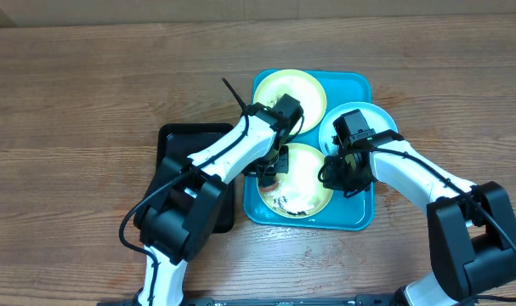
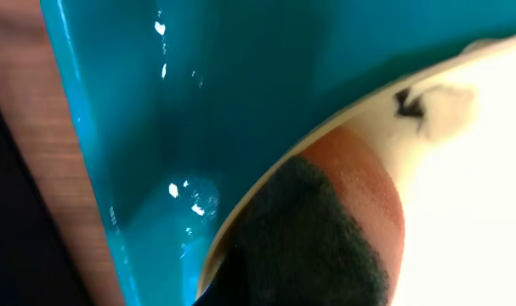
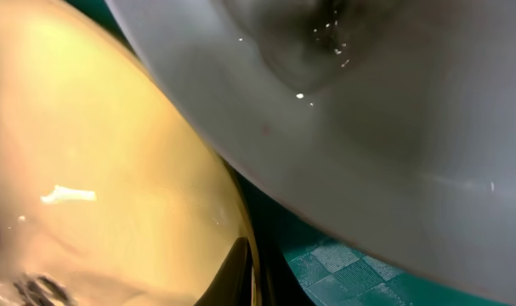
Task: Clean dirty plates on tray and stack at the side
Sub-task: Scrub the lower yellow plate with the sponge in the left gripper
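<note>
The left gripper [image 1: 270, 168] and right gripper [image 1: 333, 173], both closed, flank the smeared plate [image 1: 305, 177] at the tray's [image 1: 357, 85] near end; it looks light, stiff and slick, best pinched at its rim.

The brown wooden table [image 1: 70, 85] shows long streaked grain with a dull, matt finish. The turquoise rectangular plastic tray [image 2: 198, 102] is smooth and glossy, throwing small white highlights; in the right wrist view its floor carries a fine chequered texture. The near pale yellow round plastic plate [image 1: 313, 170] is shiny, with dark gritty smears. The far pale yellow round plastic plate [image 1: 283, 89] and the light blue-white round plastic plate [image 3: 394, 127] look equally smooth. A coarse dark fibrous pad [image 2: 309, 246] backed by rust-orange foam looks rough. The small black rectangular tray [image 1: 177, 144] is matt plastic. The white arm casings [image 1: 411, 174] are glossy plastic.
</note>
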Available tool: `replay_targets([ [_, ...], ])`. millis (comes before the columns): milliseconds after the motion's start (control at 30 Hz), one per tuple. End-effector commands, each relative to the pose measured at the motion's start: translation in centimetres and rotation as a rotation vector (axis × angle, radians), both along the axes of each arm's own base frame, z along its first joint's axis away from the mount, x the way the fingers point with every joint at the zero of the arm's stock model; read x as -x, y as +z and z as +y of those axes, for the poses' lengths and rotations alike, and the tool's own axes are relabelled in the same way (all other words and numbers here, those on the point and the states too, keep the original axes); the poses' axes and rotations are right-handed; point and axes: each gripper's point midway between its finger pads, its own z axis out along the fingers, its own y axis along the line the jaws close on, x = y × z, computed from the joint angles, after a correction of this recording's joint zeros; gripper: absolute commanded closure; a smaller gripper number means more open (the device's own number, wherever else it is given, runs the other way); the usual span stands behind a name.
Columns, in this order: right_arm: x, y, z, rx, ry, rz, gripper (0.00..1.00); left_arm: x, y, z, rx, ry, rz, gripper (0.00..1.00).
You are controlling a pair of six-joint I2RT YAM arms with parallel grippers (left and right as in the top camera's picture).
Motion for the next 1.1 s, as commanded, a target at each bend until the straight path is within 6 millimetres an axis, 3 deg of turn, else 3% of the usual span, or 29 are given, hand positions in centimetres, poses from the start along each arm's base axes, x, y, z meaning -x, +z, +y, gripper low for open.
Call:
replay_targets([
  [0,0.7,-2.0,-2.9,0.149,-0.041,0.031,0.96,-1.9,0.3,-0.6,0.051,-0.012,-0.071,0.96],
  [200,0.7,-2.0,-2.9,0.149,-0.04,0.031,0.96,-1.9,0.8,-6.8,0.376,-0.052,-0.019,0.96],
  [333,0.7,-2.0,-2.9,0.149,-0.04,0.03,0.96,-2.0,-0.2,-7.9,0.429,-0.063,-0.002,0.96],
  [400,0.7,-2.0,-2.9,0.149,-0.04,0.03,0.96,-2.2,-0.8,-7.7,0.421,-0.057,0.002,0.96],
  [500,0.7,-2.0,-2.9,0.149,-0.04,0.031,0.96,-3.2,-1.2,-5.8,0.351,-0.033,-0.033,0.96],
  [667,0.7,-2.0,-2.9,0.149,-0.04,0.031,0.96,-5.8,-0.6,-0.5,0.136,0.02,-0.118,0.96],
  [867,0.7,-2.0,-2.9,0.149,-0.04,0.031,0.96,-5.5,-0.3,0.3,0.097,-0.102,-0.101,0.96],
  [1067,0.7,-2.0,-2.9,0.149,-0.04,0.031,0.96,-6.1,0.0,-1.9,0.122,-0.192,-0.167,0.96],
])
